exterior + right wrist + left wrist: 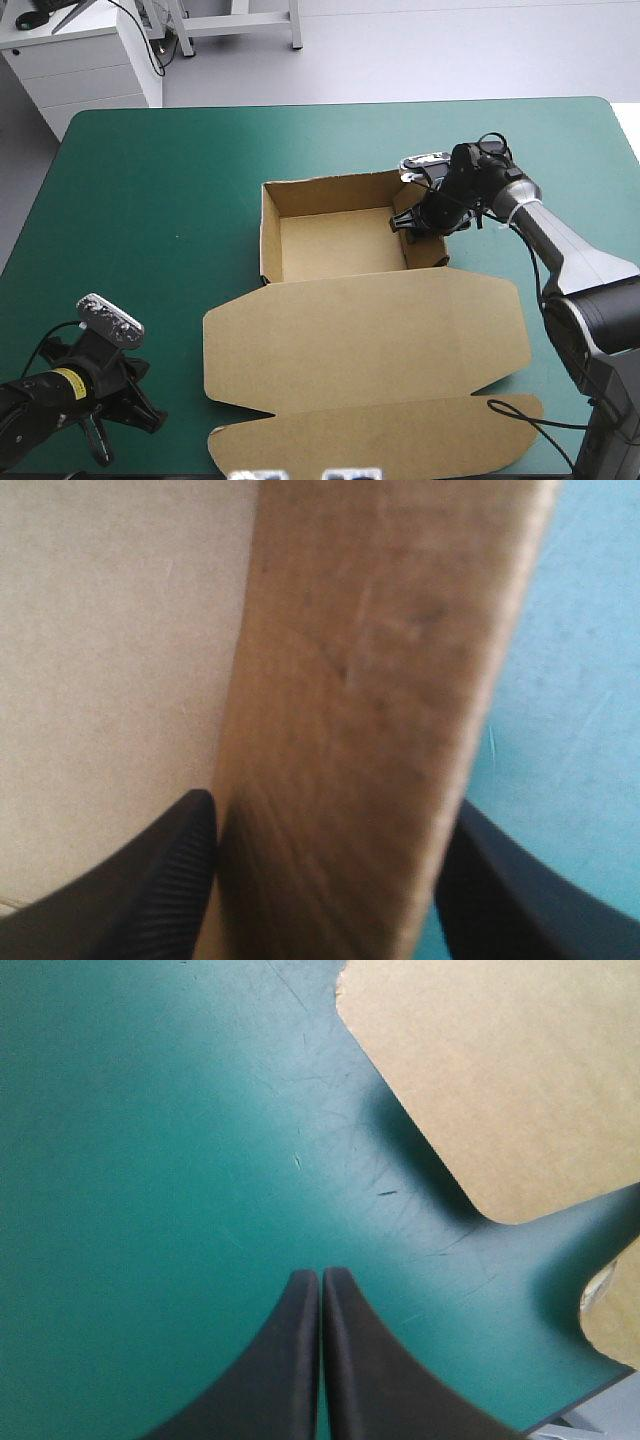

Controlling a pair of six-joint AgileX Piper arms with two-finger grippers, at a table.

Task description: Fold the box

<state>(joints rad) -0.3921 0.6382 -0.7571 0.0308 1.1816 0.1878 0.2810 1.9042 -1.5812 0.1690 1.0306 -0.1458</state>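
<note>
The brown box (pixel 330 245) stands as an open tray past the table's middle, its walls raised. Its lid (pixel 365 340) lies flat toward the near edge, with a front flap (pixel 380 435) beyond it. My right gripper (pixel 415 225) is at the tray's right wall, open; in the right wrist view its gripper (pixel 330 810) straddles that wall (pixel 370 710), one finger over the tray floor (pixel 110 660), the other outside. My left gripper (pixel 125 425) is held above the table at the near left, shut on nothing (pixel 321 1275). A rounded lid corner (pixel 500 1080) lies ahead of it.
The teal-green cover (pixel 150 200) is bare to the left of the box and behind it. A white cabinet (pixel 90 60) stands beyond the far left corner. The lid's front flap reaches almost to the near table edge.
</note>
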